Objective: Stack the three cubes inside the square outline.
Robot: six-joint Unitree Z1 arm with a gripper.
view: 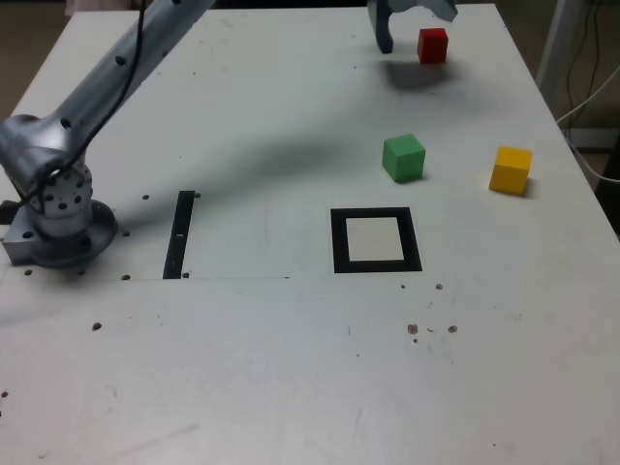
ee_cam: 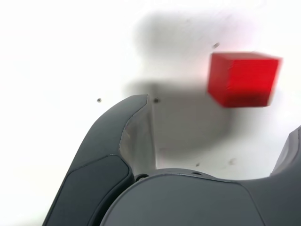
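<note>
The red cube (view: 432, 45) sits at the far edge of the table, toward the exterior view's right. My gripper (view: 412, 23) hovers open just above and beside it, with nothing held. In the wrist view the red cube (ee_cam: 243, 79) lies ahead of the gripper (ee_cam: 218, 117), between the lines of the two dark fingers (ee_cam: 117, 136) but beyond their tips. The green cube (view: 403, 157) and the yellow cube (view: 511, 170) rest apart on the table, nearer than the red one. The square outline (view: 376, 240), black with a pale centre, lies flat in front of the green cube with nothing inside it.
The arm's base (view: 58, 218) stands at the exterior view's left, with the arm reaching across the table's far side. A narrow black strip (view: 180, 233) lies beside the base. Cables (view: 591, 87) hang past the table's right edge.
</note>
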